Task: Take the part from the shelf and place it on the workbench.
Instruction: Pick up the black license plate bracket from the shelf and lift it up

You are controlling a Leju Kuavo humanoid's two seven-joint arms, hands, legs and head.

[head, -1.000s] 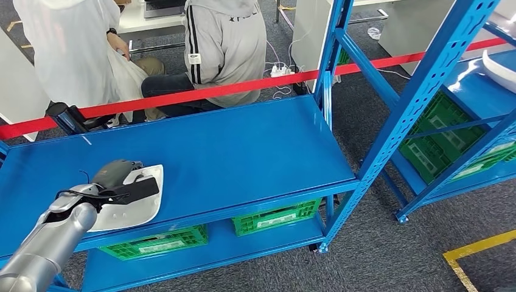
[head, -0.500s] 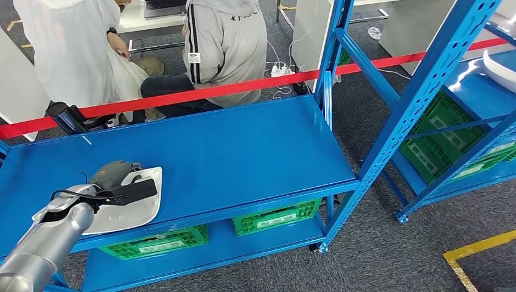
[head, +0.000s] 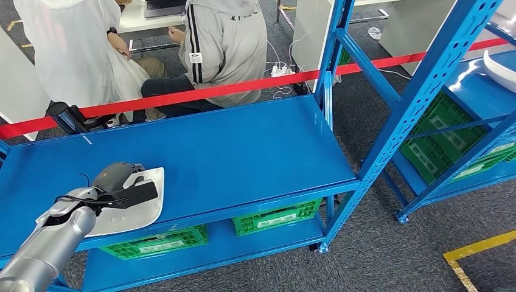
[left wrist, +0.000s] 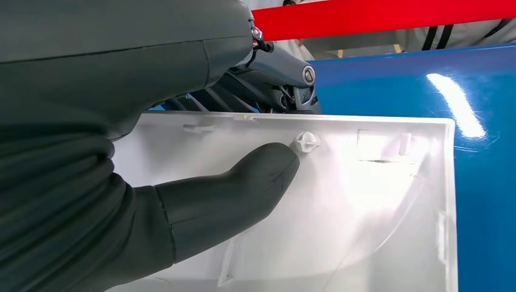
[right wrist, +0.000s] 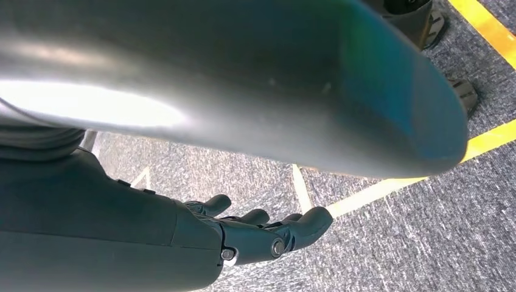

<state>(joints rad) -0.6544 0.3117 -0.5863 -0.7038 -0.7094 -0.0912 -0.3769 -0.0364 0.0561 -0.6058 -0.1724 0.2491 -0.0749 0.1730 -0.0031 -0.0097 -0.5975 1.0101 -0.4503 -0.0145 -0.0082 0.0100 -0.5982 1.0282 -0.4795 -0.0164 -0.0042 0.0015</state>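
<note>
**Supervisor:** Report location of the part and hand states.

**Operator:** I see the part (head: 125,210) at about 8 o'clock in the head view, on the blue bench (head: 243,152) close to the front edge. Whether it rests flat or hangs just above the surface, I cannot tell. My left hand (head: 118,182) grips it: the thumb (left wrist: 243,179) presses on the ribbed inner face, and the dark fingers wrap the opposite rim. My right hand (right wrist: 261,234) hangs over the carpet, fingers loosely curled, holding nothing.

**Supervisor:** Handling assessment?

**Operator:** I judge it a thin moulded white plastic shell: light, stiff enough to hold shape, glossy and therefore slippery. Small clips and tabs stand along the inside and look breakable. I would keep the hold on the rim, thumb on the plain face, clear of the clips.

**Supervisor:** Orientation?

**Operator:** The hollow side faces up. The long axis runs roughly from 8 o'clock to 2 o'clock, the squared end pointing toward 2 o'clock, the tapered end toward my arm.
</note>
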